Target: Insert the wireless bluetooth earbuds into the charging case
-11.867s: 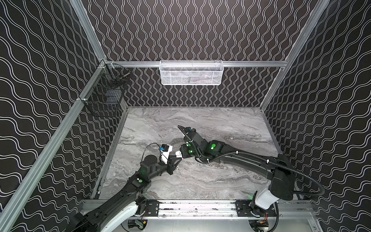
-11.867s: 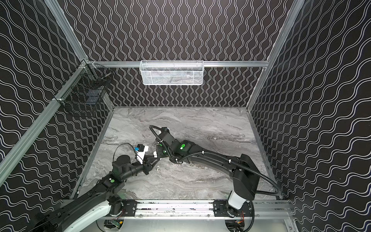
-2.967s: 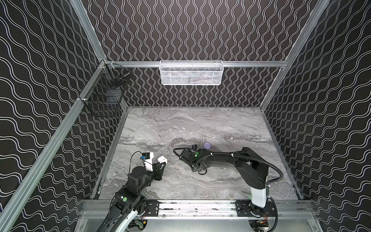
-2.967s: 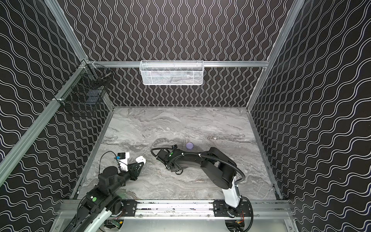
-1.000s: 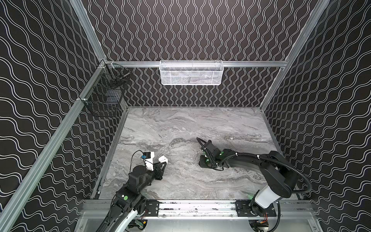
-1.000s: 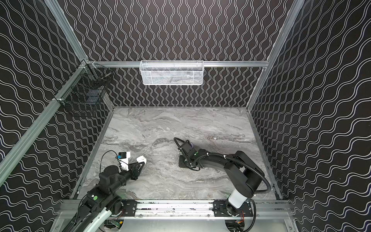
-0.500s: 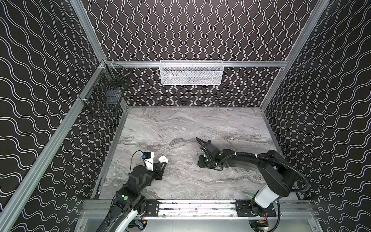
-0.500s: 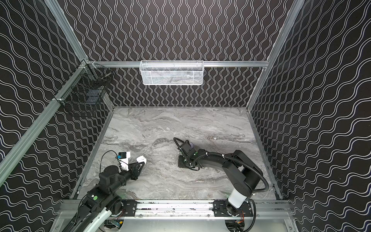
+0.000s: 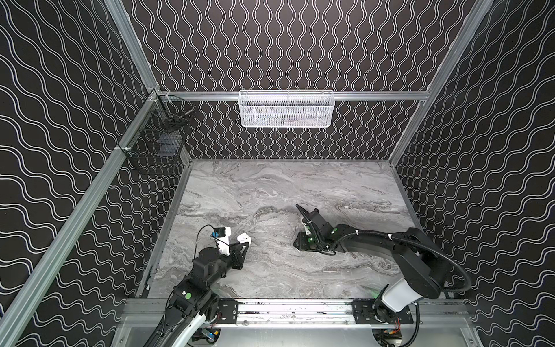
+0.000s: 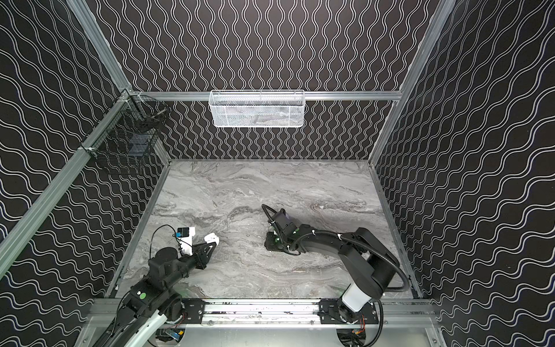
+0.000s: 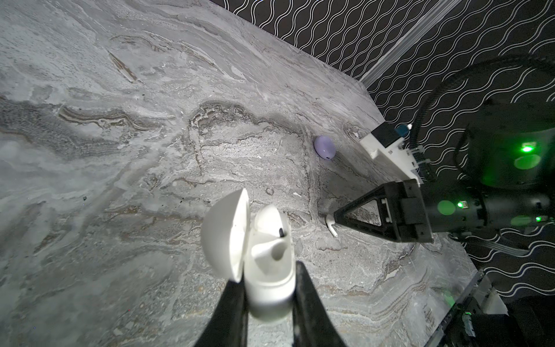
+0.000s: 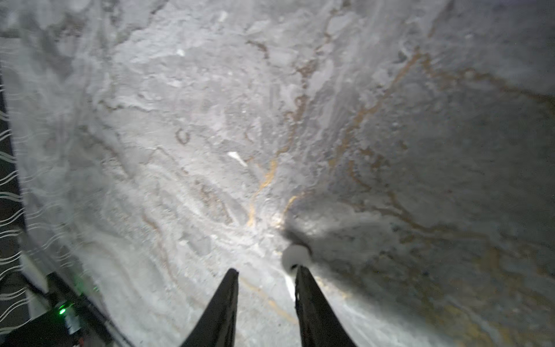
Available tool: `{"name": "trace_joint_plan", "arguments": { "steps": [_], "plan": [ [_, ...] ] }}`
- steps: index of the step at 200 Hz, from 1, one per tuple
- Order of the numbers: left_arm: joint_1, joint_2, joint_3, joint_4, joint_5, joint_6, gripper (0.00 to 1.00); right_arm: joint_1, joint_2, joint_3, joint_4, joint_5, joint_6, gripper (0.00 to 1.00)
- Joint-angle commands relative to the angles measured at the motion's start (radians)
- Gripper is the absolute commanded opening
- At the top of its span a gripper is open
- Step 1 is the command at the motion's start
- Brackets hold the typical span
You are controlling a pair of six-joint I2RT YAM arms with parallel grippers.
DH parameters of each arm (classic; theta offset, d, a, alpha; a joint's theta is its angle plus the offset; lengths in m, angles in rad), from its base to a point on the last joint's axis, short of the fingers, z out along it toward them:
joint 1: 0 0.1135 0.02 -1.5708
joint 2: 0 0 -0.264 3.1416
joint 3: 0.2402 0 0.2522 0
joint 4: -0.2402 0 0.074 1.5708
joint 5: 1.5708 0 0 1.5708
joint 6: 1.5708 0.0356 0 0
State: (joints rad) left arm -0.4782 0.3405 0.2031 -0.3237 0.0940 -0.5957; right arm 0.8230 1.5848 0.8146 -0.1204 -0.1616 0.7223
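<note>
While the left gripper (image 11: pixel 267 278) clamps it from both sides, the white case (image 11: pixel 270 296) hangs clear of the table (image 11: pixel 120 150) with its lid (image 11: pixel 223 231) swung open. Fingers: pressed against the case's lower body, one on each flank.

Item, seated earbud (image 11: pixel 268 217): white, lodged in one of the white case's two wells. The well (image 11: pixel 277 254) beside it is empty.

Item, right gripper (image 12: pixel 266 270): low over the table, to the right of the white case in both top views and well apart from it. Fingers: spread, with a narrow gap between them and nothing pinched.

Item, loose earbud (image 12: pixel 295 255): white, stemmed, lying on the table at the right gripper's tips, so also to the right of the white case. Its round head sits just past one fingertip (image 12: pixel 301 272) and its stem runs along that finger's inner edge. The other finger stands clear of it. Whether the near tip touches it cannot be told, as the wrist view is blurred.

Item, lilac case (image 11: pixel 325 147): round, closed, resting on the table. It lies farther from the white case than the loose earbud does.
</note>
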Motion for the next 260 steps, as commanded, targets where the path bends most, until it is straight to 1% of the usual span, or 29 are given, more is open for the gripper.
{"name": "trace_joint_plan", "arguments": {
  "steps": [1,23,50,80,130,151,185,221,260],
  "plan": [
    [0.001,0.004,0.0,0.037,0.008,0.01,0.12,0.019,-0.051,0.001,0.098,-0.07,-0.001,0.35],
    [0.001,0.006,-0.001,0.04,0.006,0.01,0.12,0.024,-0.065,0.009,0.092,-0.089,0.003,0.36],
    [0.001,0.003,0.001,0.037,0.007,0.01,0.12,0.018,-0.018,0.041,-0.04,0.017,0.005,0.36],
    [0.001,-0.003,-0.001,0.034,0.009,0.01,0.13,0.003,0.023,0.035,-0.072,0.056,-0.014,0.39],
    [0.001,0.007,0.001,0.04,0.01,0.011,0.13,-0.001,0.042,0.047,-0.103,0.107,-0.024,0.39],
    [0.001,0.004,0.001,0.039,0.01,0.011,0.13,-0.014,0.047,0.037,-0.096,0.105,-0.021,0.38],
    [0.0,0.021,0.001,0.049,0.013,0.014,0.13,-0.045,0.034,0.01,-0.061,0.068,-0.017,0.34],
    [0.001,0.033,0.004,0.054,0.012,0.014,0.13,-0.04,0.059,0.025,-0.05,0.029,-0.029,0.36],
    [0.001,0.025,0.001,0.052,0.013,0.014,0.13,-0.025,0.077,0.04,-0.064,0.039,-0.032,0.36]
  ]
}}
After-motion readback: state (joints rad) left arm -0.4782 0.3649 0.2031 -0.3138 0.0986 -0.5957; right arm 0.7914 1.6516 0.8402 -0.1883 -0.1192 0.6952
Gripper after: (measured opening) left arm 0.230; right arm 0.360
